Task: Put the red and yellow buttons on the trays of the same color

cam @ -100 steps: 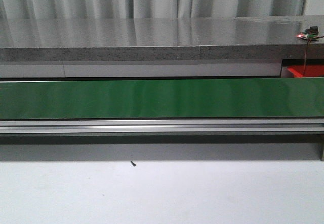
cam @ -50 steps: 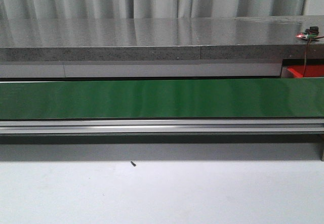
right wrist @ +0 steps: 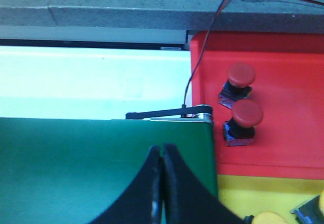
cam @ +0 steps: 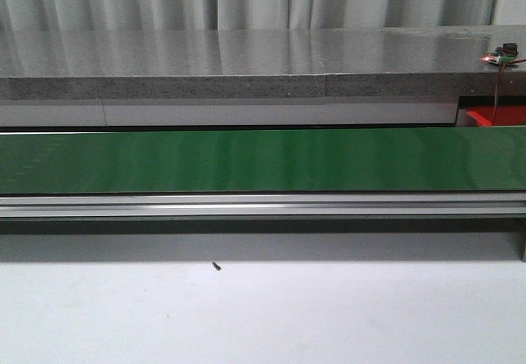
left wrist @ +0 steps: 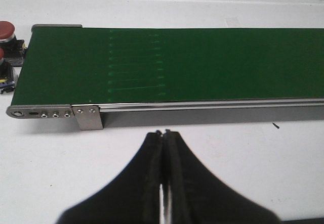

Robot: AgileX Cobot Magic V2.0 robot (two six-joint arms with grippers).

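The front view showed only the bare green belt (cam: 246, 160) and a red tray (cam: 497, 116) corner; in the left wrist view the left gripper (left wrist: 163, 133), fingers pressed together and empty, waited short of the belt, two red buttons (left wrist: 5, 30) beyond its end, seemingly awaiting feed; in the right wrist view the right gripper (right wrist: 162, 148), likewise closed and empty, hung over the belt end, two red buttons (right wrist: 240, 75) sorted in the tray beyond, yellow ones (right wrist: 268, 218) on a yellow surface (right wrist: 253, 193) beside.

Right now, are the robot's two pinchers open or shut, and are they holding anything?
Left gripper: shut, holding nothing.
Right gripper: shut, holding nothing, over the green belt.
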